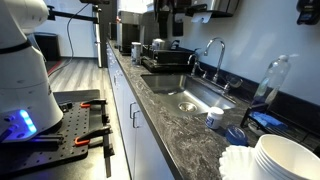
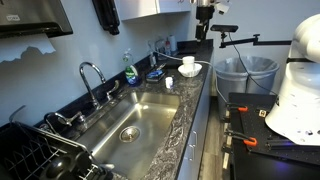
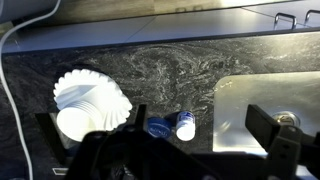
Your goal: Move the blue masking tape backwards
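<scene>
The blue masking tape (image 3: 158, 128) lies flat on the dark stone counter, between the stack of white bowls (image 3: 88, 100) and the small white bottle (image 3: 185, 126), close to the bottle. It also shows in both exterior views (image 1: 236, 135) (image 2: 155, 73). My gripper (image 3: 156, 126) is open and empty, high above the counter. Its two dark fingers frame the tape and bottle in the wrist view. The tape sits closer to the left one, far below.
A steel sink (image 1: 192, 100) (image 2: 130, 125) (image 3: 262, 100) with a faucet (image 2: 92, 72) is set in the counter beside the white bottle. The bowls (image 1: 280, 158) (image 2: 188, 68) stand on the tape's other side. A green soap bottle (image 2: 130, 72) stands by the wall. The robot base (image 1: 25, 90) is beside the counter.
</scene>
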`<action>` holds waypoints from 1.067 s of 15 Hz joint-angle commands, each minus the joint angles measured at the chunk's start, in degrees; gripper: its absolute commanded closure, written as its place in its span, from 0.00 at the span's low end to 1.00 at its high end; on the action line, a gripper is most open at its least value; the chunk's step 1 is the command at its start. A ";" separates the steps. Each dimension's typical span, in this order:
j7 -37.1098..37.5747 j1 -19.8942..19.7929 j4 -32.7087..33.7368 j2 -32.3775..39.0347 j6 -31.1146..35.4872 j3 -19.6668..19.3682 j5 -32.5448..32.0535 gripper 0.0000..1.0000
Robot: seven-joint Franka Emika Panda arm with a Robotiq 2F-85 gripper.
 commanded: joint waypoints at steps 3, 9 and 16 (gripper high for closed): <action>-12.10 1.59 1.90 6.13 4.42 -4.08 -1.55 0.00; -24.67 4.19 3.58 14.15 5.39 -7.03 -0.10 0.00; -36.49 4.29 5.69 20.73 7.21 -5.62 -2.13 0.00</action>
